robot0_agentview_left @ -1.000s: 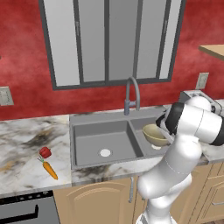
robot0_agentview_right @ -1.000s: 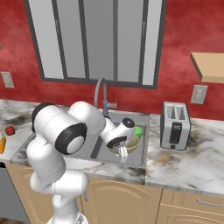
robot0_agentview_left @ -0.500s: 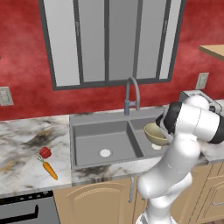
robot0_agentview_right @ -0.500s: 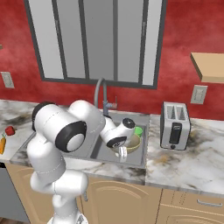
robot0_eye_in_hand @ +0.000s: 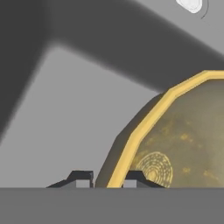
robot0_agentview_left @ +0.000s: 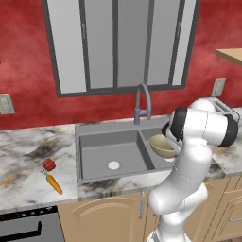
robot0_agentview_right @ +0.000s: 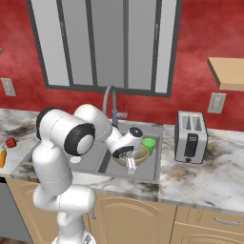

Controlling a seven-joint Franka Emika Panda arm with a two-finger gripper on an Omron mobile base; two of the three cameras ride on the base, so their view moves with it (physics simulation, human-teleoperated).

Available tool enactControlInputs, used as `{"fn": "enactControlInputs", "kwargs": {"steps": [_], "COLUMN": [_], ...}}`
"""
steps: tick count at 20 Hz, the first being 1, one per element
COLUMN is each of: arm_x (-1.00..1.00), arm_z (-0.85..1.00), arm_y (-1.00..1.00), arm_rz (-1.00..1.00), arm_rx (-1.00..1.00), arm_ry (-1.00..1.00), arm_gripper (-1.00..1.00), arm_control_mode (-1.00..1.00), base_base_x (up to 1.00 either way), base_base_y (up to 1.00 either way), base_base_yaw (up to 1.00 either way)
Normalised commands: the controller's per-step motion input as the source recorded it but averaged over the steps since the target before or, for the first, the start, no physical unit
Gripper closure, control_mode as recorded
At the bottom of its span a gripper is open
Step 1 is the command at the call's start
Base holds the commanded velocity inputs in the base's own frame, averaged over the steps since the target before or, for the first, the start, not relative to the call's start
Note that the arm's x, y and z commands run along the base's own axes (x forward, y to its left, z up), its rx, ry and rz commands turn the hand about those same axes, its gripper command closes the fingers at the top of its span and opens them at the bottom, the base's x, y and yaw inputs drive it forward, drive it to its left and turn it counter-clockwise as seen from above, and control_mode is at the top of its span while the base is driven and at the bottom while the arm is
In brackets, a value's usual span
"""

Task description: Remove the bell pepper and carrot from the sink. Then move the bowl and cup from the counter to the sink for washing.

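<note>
Olive-yellow bowl (robot0_agentview_right: pixel 138 156) was sitting down in the right basin of the sink (robot0_agentview_left: pixel 94 163), and your hand (robot0_eye_in_hand: pixel 107 179) was pinching its rim: in the hand view one fingertip (robot0_eye_in_hand: pixel 81 178) sat outside the pale edge and the other just inside, over the mottled inner wall. From the left base view you could see the bowl (robot0_agentview_left: pixel 163 146) tucked right up against the arm's wrist, tilted a bit rather than flat. The grey basin floor spread out beyond it in the hand view, with a white drain (robot0_eye_in_hand: pixel 190 4) near the top edge.

Your green cup (robot0_agentview_right: pixel 148 144) was just beside the bowl on its far right side, close to the sink's right edge; couldn't tell if it stood on the table or inside the basin.

The pepper (robot0_agentview_left: pixel 48 164) and carrot (robot0_agentview_left: pixel 54 184) were out on the marble table (robot0_agentview_left: pixel 23 160), left of the sink. Pepper sat nearer the wall, carrot right beside it toward the front edge, its green top pointing at the pepper. You could catch both at the far left of the right base view too.

Left basin had its white drain (robot0_agentview_left: pixel 113 165) showing. Faucet (robot0_agentview_left: pixel 142 101) curved up behind the divider, and a toaster (robot0_agentview_right: pixel 190 137) stood on the table right of the sink.
</note>
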Motion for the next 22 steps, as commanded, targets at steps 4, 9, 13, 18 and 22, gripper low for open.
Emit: {"fn": "enactControlInputs", "kwargs": {"steps": [4,9,13,18,22], "arm_x": [0.17,0.12,0.12,0.14,0.11], "arm_z": [-0.27,-0.31,-0.23,-0.12,-0.06], "arm_y": [0.22,0.02,-0.01,-0.07,-0.1], "arm_rz": [0.07,0.01,0.0,0.0,0.0], "arm_rx": [-0.04,-0.07,-0.05,-0.01,0.0], "arm_ry": [0.0,0.0,0.0,0.0,0.0], "arm_gripper": [1.0,1.0,1.0,1.0,1.0], "arm_control_mode": [-1.0,-1.0,-1.0,-1.0,-1.0], "base_base_x": [0.0,0.0,0.0,0.0,0.0], "base_base_y": [0.0,0.0,0.0,0.0,0.0], "base_base_yaw": [0.0,0.0,0.0,0.0,0.0]}}
